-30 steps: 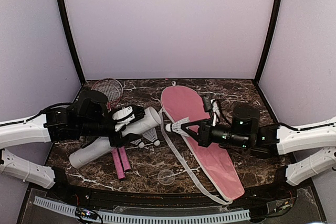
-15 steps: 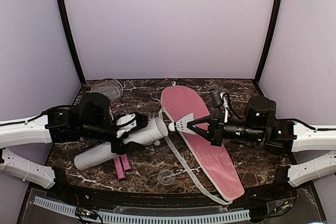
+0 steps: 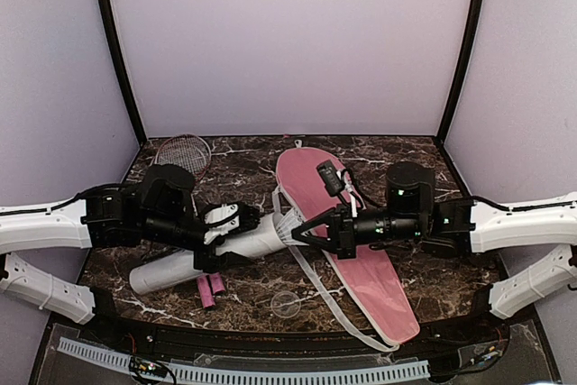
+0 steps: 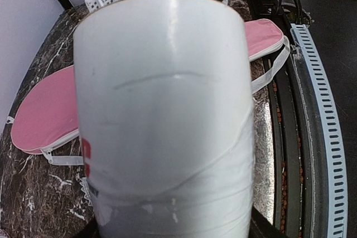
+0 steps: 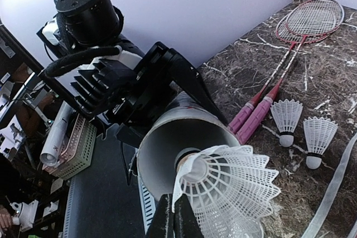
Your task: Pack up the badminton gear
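My left gripper (image 3: 225,239) is shut on the long white tube (image 3: 257,236) and holds its open end raised toward the right; the tube fills the left wrist view (image 4: 162,110). My right gripper (image 3: 296,233) is shut on the skirt rim of a white shuttlecock (image 5: 228,188), whose cork end sits in the tube's mouth (image 5: 167,154). Two more shuttlecocks (image 5: 285,121) (image 5: 319,137) lie on the table beside the two rackets' pink handles (image 5: 254,115). The red-framed racket heads (image 3: 185,151) lie at the back left. The pink bag (image 3: 311,178) lies flat under the right arm.
A small clear round cap (image 3: 286,304) lies near the front edge. The bag's white strap (image 3: 311,272) trails across the dark marble table (image 3: 243,155). Purple walls close the back and sides. A slotted grey rail (image 3: 270,371) runs along the front.
My right gripper has moved left with the shuttlecock until its cork end entered the tube's mouth. My left gripper has swung the tube's open end right to meet it.
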Tool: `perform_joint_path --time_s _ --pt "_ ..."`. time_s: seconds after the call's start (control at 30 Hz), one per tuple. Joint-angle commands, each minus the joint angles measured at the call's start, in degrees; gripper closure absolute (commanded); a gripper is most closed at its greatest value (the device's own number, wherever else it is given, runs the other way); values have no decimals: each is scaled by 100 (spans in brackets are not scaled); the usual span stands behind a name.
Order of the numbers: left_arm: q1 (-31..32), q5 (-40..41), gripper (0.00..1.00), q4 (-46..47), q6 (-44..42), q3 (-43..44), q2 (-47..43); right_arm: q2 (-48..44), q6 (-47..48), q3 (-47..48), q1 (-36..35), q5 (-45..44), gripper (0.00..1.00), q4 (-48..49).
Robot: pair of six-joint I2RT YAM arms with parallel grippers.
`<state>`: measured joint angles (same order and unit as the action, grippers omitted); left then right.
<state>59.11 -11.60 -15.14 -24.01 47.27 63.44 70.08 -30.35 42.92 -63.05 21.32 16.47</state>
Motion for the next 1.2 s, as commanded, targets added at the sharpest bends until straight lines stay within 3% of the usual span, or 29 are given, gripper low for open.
perform_joint_path --time_s 0.0,0.63,0.97,1.17 --pt "122 -115 38 26 -104 -41 -64 265 -142 295 30 490 100 398" --pt "419 -40 38 36 -138 -59 2 1152 -409 669 66 1081 100 792" --pt "452 41 38 49 -130 -64 6 1235 -289 789 37 917 100 620" --pt "452 703 40 95 -36 -70 28 737 -127 601 51 298 72 228"
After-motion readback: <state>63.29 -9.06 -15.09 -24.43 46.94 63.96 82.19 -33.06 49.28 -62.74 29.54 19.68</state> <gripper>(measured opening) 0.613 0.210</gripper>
